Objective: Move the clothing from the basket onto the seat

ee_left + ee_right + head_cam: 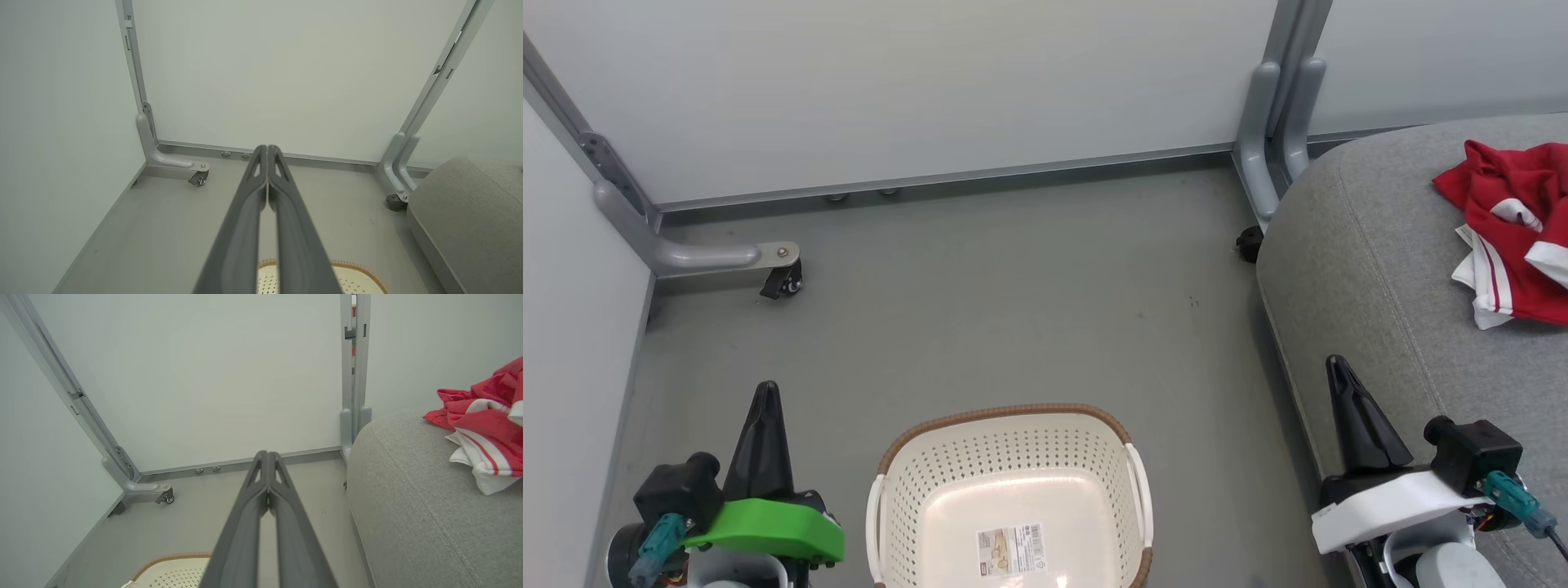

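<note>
Clothing (1515, 233) lies heaped on the seat (1347, 269) — basket (1013, 490) holds none.

Pale partition panels (931, 82), grey floor (1013, 310), seemingly castor-footed frames (711, 257).

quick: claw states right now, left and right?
Left claw: closed, holding nothing.
Right claw: closed, holding nothing.

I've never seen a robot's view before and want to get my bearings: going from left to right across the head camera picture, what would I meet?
left gripper → basket → right gripper → clothing, lying on the seat
</note>
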### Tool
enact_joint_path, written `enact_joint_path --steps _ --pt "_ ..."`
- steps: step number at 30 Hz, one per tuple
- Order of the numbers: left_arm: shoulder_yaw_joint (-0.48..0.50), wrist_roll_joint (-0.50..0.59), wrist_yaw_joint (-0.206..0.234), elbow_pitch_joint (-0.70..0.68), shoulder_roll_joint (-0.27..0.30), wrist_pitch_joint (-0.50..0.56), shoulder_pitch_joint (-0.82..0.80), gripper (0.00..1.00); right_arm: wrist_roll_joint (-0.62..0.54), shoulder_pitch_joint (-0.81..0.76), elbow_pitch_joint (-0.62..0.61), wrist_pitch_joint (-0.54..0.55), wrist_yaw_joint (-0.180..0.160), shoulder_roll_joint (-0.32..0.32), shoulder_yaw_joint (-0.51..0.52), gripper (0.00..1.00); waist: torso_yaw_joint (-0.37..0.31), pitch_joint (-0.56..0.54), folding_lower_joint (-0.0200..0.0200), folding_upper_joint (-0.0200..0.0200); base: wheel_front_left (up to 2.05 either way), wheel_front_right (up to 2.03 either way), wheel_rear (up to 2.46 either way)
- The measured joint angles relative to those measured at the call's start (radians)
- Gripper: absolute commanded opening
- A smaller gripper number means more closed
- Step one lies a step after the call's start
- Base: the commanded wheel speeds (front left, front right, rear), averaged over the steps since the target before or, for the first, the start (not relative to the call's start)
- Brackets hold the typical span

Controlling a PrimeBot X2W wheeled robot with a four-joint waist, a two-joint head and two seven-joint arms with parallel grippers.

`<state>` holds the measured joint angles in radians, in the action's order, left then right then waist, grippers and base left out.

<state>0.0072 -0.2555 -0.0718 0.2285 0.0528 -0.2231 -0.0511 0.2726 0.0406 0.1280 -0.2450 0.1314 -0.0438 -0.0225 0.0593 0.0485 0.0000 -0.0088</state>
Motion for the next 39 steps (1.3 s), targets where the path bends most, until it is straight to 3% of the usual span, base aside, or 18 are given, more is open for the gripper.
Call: enact_joint_path --steps 17,39 --pt "0.020 -0.304 -0.012 0.000 -0.001 0.072 -0.001 0.00 0.315 0.004 0.027 0.065 0.000 -0.014 0.009 0.00 -0.008 -0.006 0.0000 0.0000 0.00 0.00 0.00" --pt "0.045 -0.616 -0.025 0.003 -0.001 0.149 -0.007 0.00 0.633 0.018 0.052 0.136 0.000 -0.024 0.028 0.00 -0.019 -0.015 0.0000 0.0001 0.00 0.00 0.00"
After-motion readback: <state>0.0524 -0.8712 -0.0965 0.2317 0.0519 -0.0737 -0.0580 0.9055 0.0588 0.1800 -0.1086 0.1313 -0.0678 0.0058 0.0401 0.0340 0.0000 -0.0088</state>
